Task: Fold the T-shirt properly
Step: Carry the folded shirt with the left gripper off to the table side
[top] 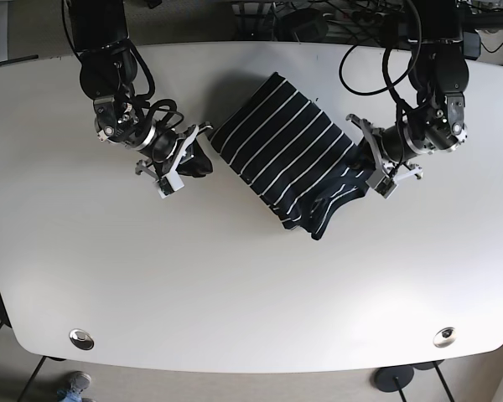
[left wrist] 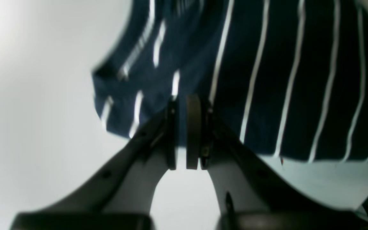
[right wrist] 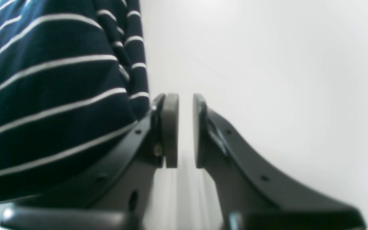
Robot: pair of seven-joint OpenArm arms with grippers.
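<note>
Roughly mid-table, toward the far edge: navy T-shirt [top: 289, 155] with thin white stripes, folded into a slanted oblong on the white table [top: 235, 293], long axis running from upper left to lower right in the base view. Flat and smooth over most of the top layer; bunched and rumpled at the lower right end, a loose flap [top: 335, 205] hanging past the neat edge. Left gripper [top: 377, 163], on the base view's right, pressed against that rumpled end. From the left wrist camera: left gripper [left wrist: 184, 131] with jaws drawn close, only a thin slit between the pads [left wrist: 193, 131], and dark striped cloth [left wrist: 267, 80] seen directly beyond that slit at the hem; whether any fabric sits pinched between the pads, cannot tell, the picture being blurred there. Right gripper [top: 178, 161], on the base view's left, beside the shirt's upper left corner, close to the cloth edge. From the right wrist camera: right gripper [right wrist: 185, 131] with jaws slightly parted, a narrow gap showing bare white table between the pads [right wrist: 170, 131], nothing held; striped shirt [right wrist: 49, 95] lying to the left of the left-hand finger, passing behind it, outside the gap. Two round metal fittings [top: 81, 338] set into the table near its front corners.
</note>
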